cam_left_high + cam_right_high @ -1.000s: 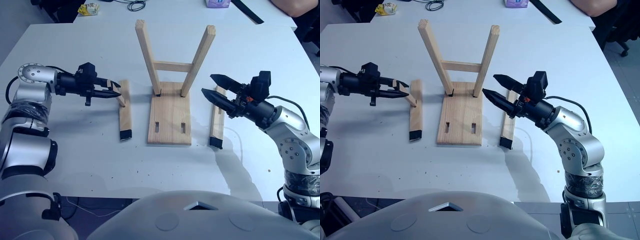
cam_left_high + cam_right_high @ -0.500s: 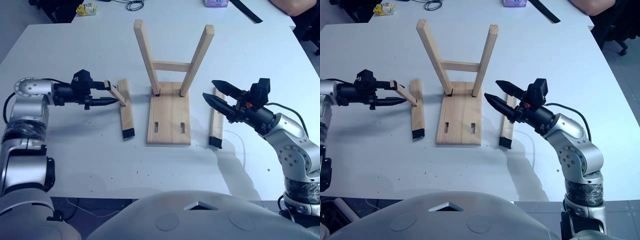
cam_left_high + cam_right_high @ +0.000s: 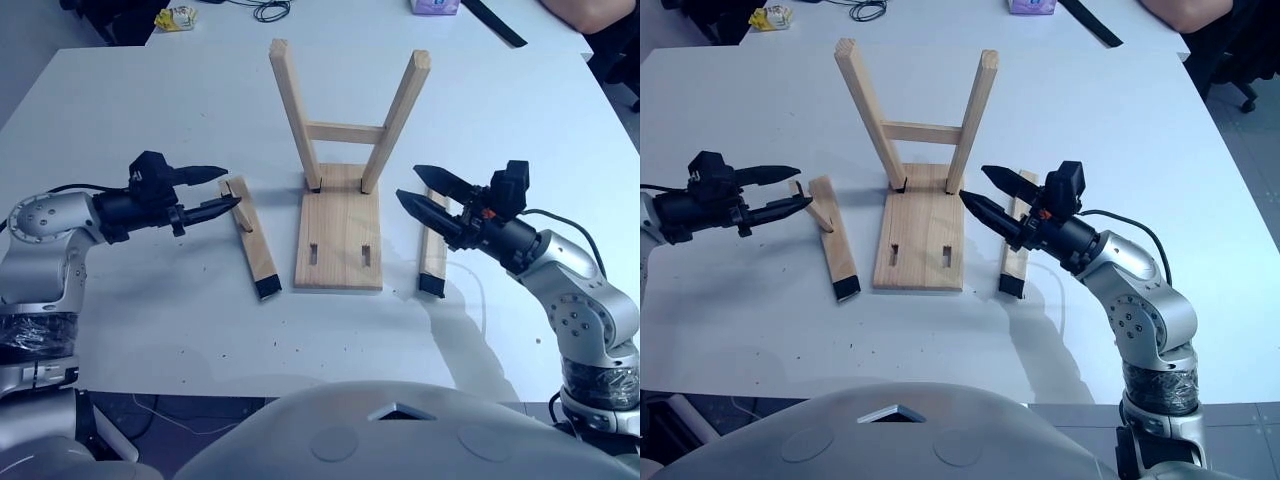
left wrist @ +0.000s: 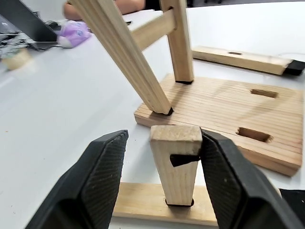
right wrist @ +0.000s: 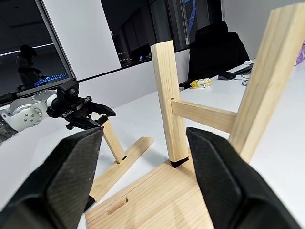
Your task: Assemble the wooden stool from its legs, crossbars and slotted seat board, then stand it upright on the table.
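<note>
pulled back toward its own side over the last second, the left gripper [image 3: 222, 188] now has its jaws parted where they were earlier pinched together, and the loose left leg [image 3: 254, 245] has swung so its black-capped end lies nearer the seat board [image 3: 338, 240]. the right gripper [image 3: 407, 183] has edged in toward the board's right edge.

on the white table [image 3: 150, 90] the slotted seat board lies flat, with two legs [image 3: 291, 110] standing in its far slots, leaning slightly apart and joined by a crossbar [image 3: 345, 132]. two near slots [image 3: 314, 255] are open.

the left leg lies flat to the left of the board, angled. a short crossbar stub [image 4: 175, 167] rises tilted from its far end. in the left wrist view the left gripper's fingers [image 4: 102, 181] straddle this stub: one sits close against its side, and the other stands off with a clear gap. it is not gripped.

a second loose leg [image 3: 434, 245] lies flat just right of the board, black cap toward the near edge. the right gripper hangs above the strip between board and this leg, jaws wide apart and holding nothing, tips pointing toward the standing legs.
</note>
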Controlling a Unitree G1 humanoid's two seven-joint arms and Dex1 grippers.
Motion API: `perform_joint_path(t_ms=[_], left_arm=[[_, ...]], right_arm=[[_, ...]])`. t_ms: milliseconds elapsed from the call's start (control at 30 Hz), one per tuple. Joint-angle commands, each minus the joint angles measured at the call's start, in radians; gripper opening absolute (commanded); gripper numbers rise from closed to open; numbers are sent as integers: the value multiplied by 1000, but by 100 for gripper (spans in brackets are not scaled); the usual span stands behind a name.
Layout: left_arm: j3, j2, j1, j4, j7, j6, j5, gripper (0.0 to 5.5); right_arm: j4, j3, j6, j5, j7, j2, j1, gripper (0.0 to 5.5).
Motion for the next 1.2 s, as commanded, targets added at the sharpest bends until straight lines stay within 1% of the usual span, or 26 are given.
perform_joint_path(t_ms=[33,133,233,333,400,433,600,700,800,933,1067,1200], left_arm=[[103,-32,79,-183,97,99,-102,264],[120,-58,122,-279,160,134,-117,264],[148,-101,147,-373,266,171,-133,264],[167,-175,167,-467,394,189,-140,264],[173,-258,159,-495,525,187,-119,264],[168,-294,157,-508,577,186,-111,264],[69,-495,146,-603,879,241,-42,264],[36,-561,101,-580,1015,266,36,264],[-11,-587,69,-597,1059,275,78,264],[-9,-601,26,-559,1098,272,118,264],[-25,-608,43,-532,1095,258,150,264],[-13,-624,59,-531,1096,251,155,264]], right_arm=[[-9,-17,23,21,1,-25,-1,321],[-2,-10,30,24,0,-24,-13,321],[1,-2,43,33,11,-30,-25,321],[10,-1,54,38,19,-35,-37,321],[22,4,59,39,21,-35,-52,321],[28,4,61,41,21,-34,-59,321],[75,-7,69,51,15,-28,-119,321],[113,-13,63,44,12,-21,-160,321],[126,-3,65,43,12,-12,-187,321],[120,7,64,39,7,3,-184,321],[118,10,64,37,1,15,-184,321],[119,9,61,35,-6,20,-188,321]])
